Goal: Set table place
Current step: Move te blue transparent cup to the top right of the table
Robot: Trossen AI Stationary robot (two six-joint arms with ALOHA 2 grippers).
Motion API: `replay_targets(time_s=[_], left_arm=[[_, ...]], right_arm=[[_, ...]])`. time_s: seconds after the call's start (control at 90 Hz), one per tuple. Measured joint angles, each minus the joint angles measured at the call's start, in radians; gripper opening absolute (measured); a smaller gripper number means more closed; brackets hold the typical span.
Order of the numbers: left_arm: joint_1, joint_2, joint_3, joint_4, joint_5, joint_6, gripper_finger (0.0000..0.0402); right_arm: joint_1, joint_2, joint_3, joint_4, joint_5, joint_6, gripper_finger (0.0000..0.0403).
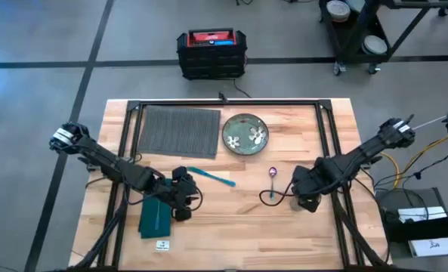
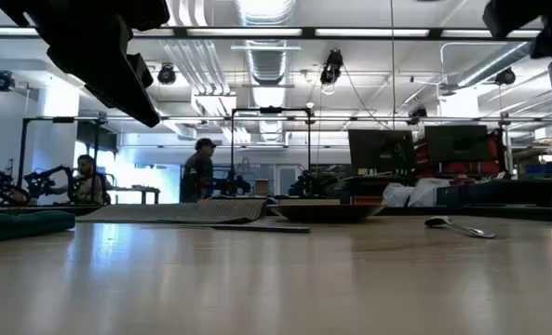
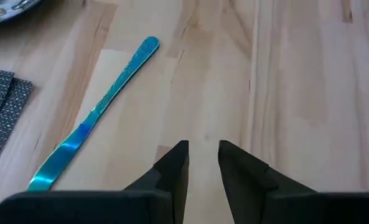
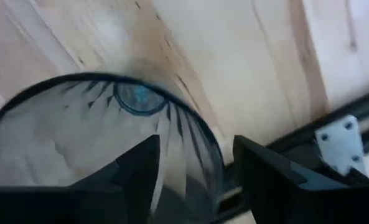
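High view: mat (image 1: 178,130) is lying flat at the bench's (image 1: 299,143) far side, with the plate (image 1: 245,133) just beside it.

Mat is looking light, soft and floppy, so a pinch on one edge or corner would probably drag it rather than lift it flat, and its ribbing should be giving some friction. Left gripper (image 3: 203,152) is hovering nearer than the mat, close to the knife (image 3: 91,118), its fingers only narrowly parted and holding nothing. Right gripper (image 4: 196,149) is working well off from the mat, past the plate. It is partly open with the wall of a glass (image 4: 78,130) between its fingers, gripped and held up off the table. That glass is likely fragile and slippery, so it wants a gentle squeeze.
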Motion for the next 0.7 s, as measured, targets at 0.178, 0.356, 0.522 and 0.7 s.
replay_targets(time_s=[0.178, 0.356, 0.522, 0.7], left_arm=[[0.000, 0.000, 0.000, 0.021, 0.000, -0.001, 0.0075], [0.000, 0.000, 0.000, 0.032, -0.001, 0.001, 0.0075], [0.000, 0.000, 0.000, 0.033, -0.001, 0.002, 0.0075], [0.000, 0.000, -0.001, 0.038, -0.001, 0.000, 0.0075]], right_arm=[[-0.021, 0.000, -0.055, 0.025, -0.016, -0.001, 0.0083], [-0.074, -0.042, 0.017, 0.015, -0.012, -0.081, 0.0013], [-0.209, -0.087, 0.131, -0.080, 0.141, -0.166, 0.0004], [-0.488, -0.127, 0.148, -0.087, 0.198, -0.266, 0.0002]])
